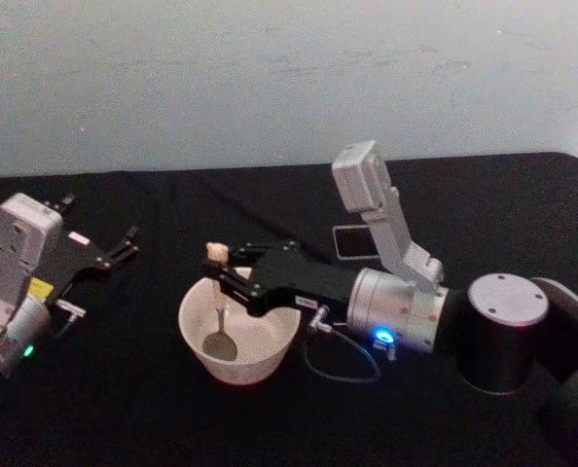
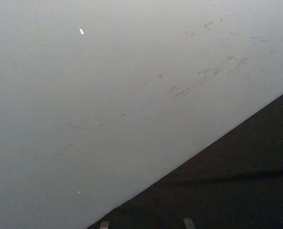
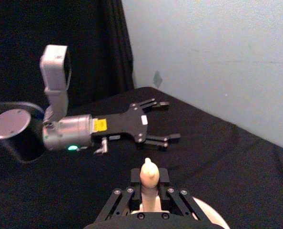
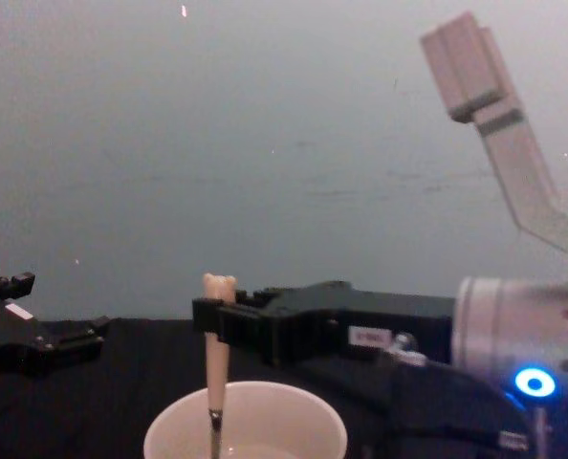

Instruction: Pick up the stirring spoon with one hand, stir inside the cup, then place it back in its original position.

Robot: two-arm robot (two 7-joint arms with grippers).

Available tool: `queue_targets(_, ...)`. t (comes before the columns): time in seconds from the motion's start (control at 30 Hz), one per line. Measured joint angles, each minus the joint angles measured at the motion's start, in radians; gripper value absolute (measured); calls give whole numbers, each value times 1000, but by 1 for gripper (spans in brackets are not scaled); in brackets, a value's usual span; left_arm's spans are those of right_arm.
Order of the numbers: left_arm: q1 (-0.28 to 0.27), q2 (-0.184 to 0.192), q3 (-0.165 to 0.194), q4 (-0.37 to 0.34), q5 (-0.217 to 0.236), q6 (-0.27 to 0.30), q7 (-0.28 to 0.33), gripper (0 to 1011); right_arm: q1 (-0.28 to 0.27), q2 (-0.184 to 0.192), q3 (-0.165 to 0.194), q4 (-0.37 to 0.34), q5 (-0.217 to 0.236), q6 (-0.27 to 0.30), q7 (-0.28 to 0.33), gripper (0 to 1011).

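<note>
Spoon: I've got the stirring spoon (image 1: 216,309) standing nearly upright inside the cup (image 1: 194,331), its metal bowl down on the cup's floor and the bear head poking up above the rim.
Grip: my right gripper (image 1: 220,279) is clamped on the beige handle just under the bear head, directly above the cup; the wrist camera shows a finger pressed on each side of the handle (image 3: 149,177).
Side check: from the chest, the spoon (image 4: 215,359) drops straight from the gripper (image 4: 206,316) into the cup (image 4: 265,421), with the dark neck just below the rim line.
Right arm: it reaches in from the cup's right, black body roughly level, tips over the cup's opening, a little left of centre, blue ring (image 1: 380,338) glowing on the wrist to the cup's right.
Left arm: the left gripper (image 1: 126,245) is parked well to the cup's left, low over the black table (image 1: 124,409), fingers spread apart and holding nothing.
Holder: beyond the cup and to its right, behind my right arm, a small square shape looks like the holder (image 1: 351,240); it's partly hidden, so I can't be sure.
</note>
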Motion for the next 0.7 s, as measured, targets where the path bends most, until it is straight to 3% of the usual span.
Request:
queue_targets(0.33, 0, 0, 0, 0, 0, 0, 0, 1001, 62, -84, 22, 115, -30, -16, -59, 225)
queue_targets(0.57, 0, 0, 0, 0, 0, 0, 0, 1001, 76, -90, 54, 146, -42, -23, -75, 225)
queue_targets(0.7, 0, 0, 0, 0, 0, 0, 0, 1001, 67, -69, 77, 138, -44, -22, -73, 225)
